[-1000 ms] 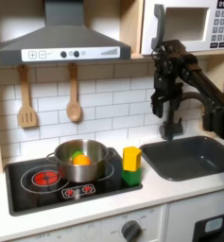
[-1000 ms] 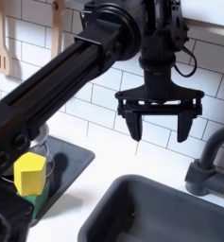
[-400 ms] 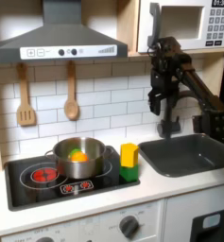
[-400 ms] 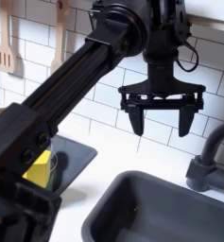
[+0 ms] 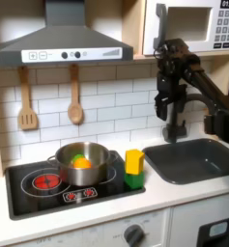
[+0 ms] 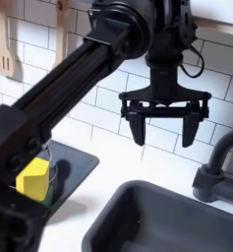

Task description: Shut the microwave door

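White brick tiles (image 5: 106,101) back this toy kitchen, with a grey range hood (image 5: 63,41) up top in the first exterior view and two wooden utensils hanging under it: a slotted spatula (image 5: 27,101) and a spoon (image 5: 75,96). Down on the bench (image 5: 135,198) sits a black cooktop (image 5: 72,188), a steel pot (image 5: 82,162) on it holding something orange and green, and a yellow block (image 5: 134,161) on a green base just beside the pot.

Up in the top corner on the first exterior view's right is the microwave (image 5: 198,26), white, with its button panel (image 5: 227,29). The microwave door (image 5: 160,27) faces the camera, its grey handle at the front.

Below the door hangs the black arm (image 5: 188,82), wrist pointing down over the dark sink (image 5: 198,159). In the second exterior view the gripper (image 6: 165,135) hangs in front of the tiles, its two fingers (image 6: 138,128) spread wide apart with nothing between them. A grey tap (image 6: 218,167) shows at the second exterior view's right, and the yellow block (image 6: 32,180) sits low on the left.
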